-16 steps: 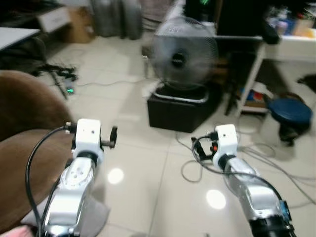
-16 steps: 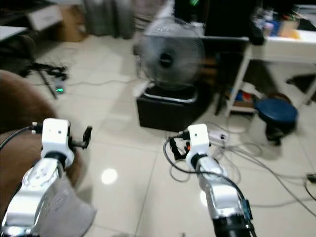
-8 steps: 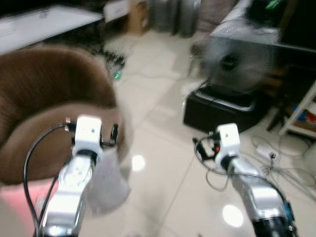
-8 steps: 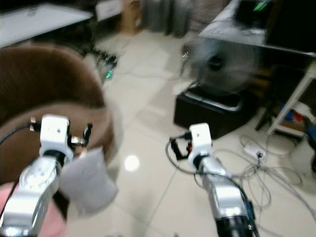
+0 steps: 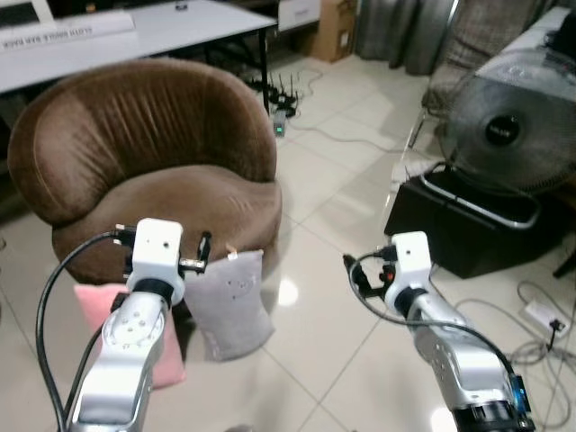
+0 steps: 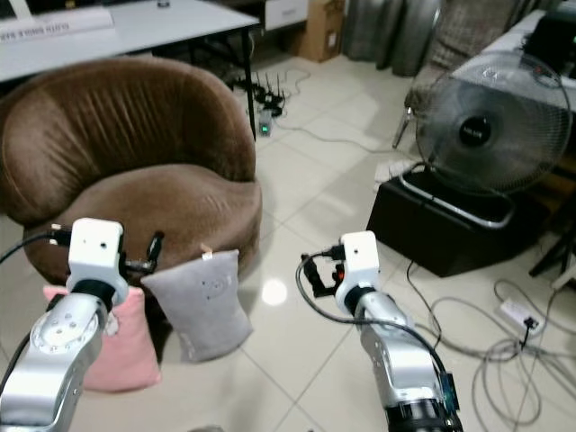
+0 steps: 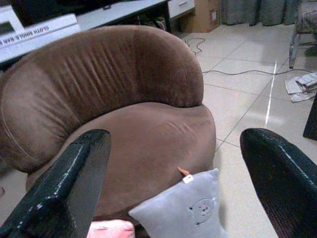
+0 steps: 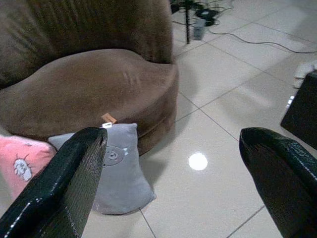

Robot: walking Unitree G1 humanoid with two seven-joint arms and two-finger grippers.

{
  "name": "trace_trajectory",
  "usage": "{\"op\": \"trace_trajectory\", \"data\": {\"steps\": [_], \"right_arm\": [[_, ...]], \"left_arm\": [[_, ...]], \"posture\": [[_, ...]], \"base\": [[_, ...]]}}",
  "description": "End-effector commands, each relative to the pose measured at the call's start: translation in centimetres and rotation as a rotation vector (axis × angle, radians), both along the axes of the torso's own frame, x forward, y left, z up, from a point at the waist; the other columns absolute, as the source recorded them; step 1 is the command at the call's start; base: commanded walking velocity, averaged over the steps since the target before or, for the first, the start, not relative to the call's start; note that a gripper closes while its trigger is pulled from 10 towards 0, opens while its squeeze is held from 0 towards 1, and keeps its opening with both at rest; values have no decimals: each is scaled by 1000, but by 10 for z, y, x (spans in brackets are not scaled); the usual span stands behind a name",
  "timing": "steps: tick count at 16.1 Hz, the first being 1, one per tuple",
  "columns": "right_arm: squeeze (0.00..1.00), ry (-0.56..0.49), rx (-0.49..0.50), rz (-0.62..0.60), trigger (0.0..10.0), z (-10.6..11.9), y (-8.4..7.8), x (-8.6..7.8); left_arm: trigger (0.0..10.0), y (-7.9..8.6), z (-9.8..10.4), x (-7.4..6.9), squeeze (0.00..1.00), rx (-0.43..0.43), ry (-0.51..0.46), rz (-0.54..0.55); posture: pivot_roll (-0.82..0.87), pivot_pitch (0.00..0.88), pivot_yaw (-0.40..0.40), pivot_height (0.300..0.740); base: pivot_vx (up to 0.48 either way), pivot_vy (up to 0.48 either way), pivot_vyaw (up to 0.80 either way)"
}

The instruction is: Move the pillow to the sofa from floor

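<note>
Swinging left since a second ago, the head camera now faces the round brown velvet sofa (image 5: 153,171); grey square pillow (image 5: 232,301) leans untouched on the floor, left gripper (image 7: 173,183) and right gripper (image 8: 173,183) spread wide, empty.

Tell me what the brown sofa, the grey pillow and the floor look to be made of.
The brown sofa looks like velvety or corduroy-type fabric: fine ribbing and a soft, matte sheen. The grey pillow seems soft plush or fleece, matte, with a small sewn tag. The floor appears to be glossy ceramic tile: grout lines and a bright light reflection.
</note>
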State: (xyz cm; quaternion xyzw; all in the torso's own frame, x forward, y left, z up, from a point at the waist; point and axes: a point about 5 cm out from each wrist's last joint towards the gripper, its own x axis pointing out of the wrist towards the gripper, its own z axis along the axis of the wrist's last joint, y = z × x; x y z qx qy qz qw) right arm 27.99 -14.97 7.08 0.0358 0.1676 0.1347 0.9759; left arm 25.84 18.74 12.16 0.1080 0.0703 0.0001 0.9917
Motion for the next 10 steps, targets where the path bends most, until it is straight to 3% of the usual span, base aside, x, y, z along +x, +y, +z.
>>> {"op": "trace_trajectory", "data": {"steps": [1,10], "right_arm": [[0,-30,-7,-49,10000,5,-11,1],[0,-41,-5,-44,10000,8,-10,3]], "left_arm": [[10000,-2,2,1,0,6,-6,-18],[10000,-4,3,3,0,15,-14,-26]], "posture": [[70,0,8,740],[65,0,3,740]], "base": [[0,337,0],[0,337,0]]}}
